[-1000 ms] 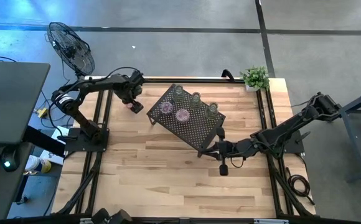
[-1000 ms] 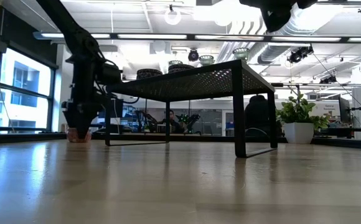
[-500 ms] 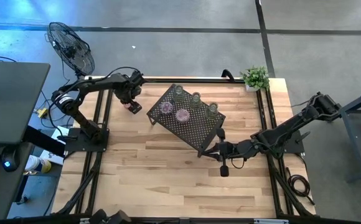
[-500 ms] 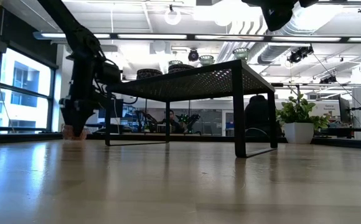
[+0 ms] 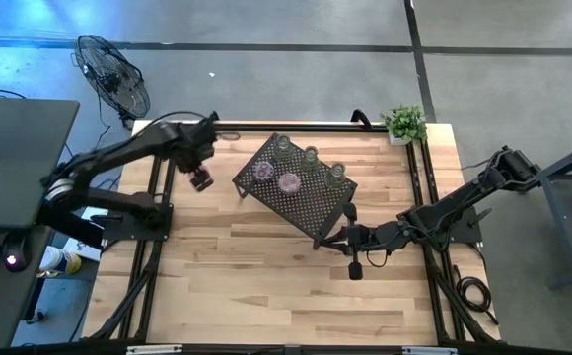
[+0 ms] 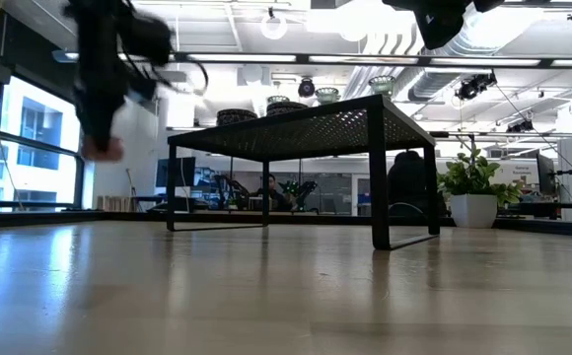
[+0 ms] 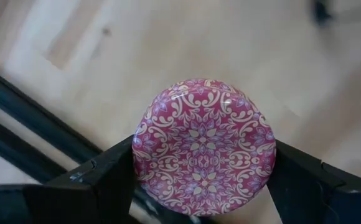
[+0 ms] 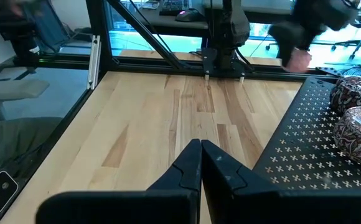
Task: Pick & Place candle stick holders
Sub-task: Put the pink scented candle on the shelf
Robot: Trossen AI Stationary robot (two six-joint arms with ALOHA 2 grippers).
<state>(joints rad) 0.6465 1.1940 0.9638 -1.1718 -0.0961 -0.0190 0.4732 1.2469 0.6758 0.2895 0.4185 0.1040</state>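
Note:
My left gripper [image 5: 200, 179] is shut on a pink patterned candle holder [image 7: 204, 146] and holds it in the air to the left of the black perforated rack [image 5: 296, 192]; in the low view it shows blurred [image 6: 100, 146]. Several more holders stand on the rack's top: two pink ones [image 5: 263, 170] [image 5: 288, 182] and three pale ones [image 5: 282, 145] [image 5: 310, 155] [image 5: 336, 172]. My right gripper [image 5: 327, 239] is shut and empty at the rack's near right corner; it also shows in the right wrist view [image 8: 200, 148]. My left gripper pinches the pink holder by its round side wall [image 7: 144, 155], one finger [image 7: 109, 177] on each side. The fingers point down from above. The holder's patterned top faces the wrist camera, and the holder is lifted clear of the table.
A small potted plant [image 5: 403, 122] stands at the table's far right corner. A fan [image 5: 111, 74] stands off the far left corner. Bare wood lies along the near half of the table [image 5: 266, 286].
My left gripper has risen from the table with the pink holder, which stood on the wood a second ago and is now lifted clear. It has also gone a little toward the table's near edge. My right arm has kept still.

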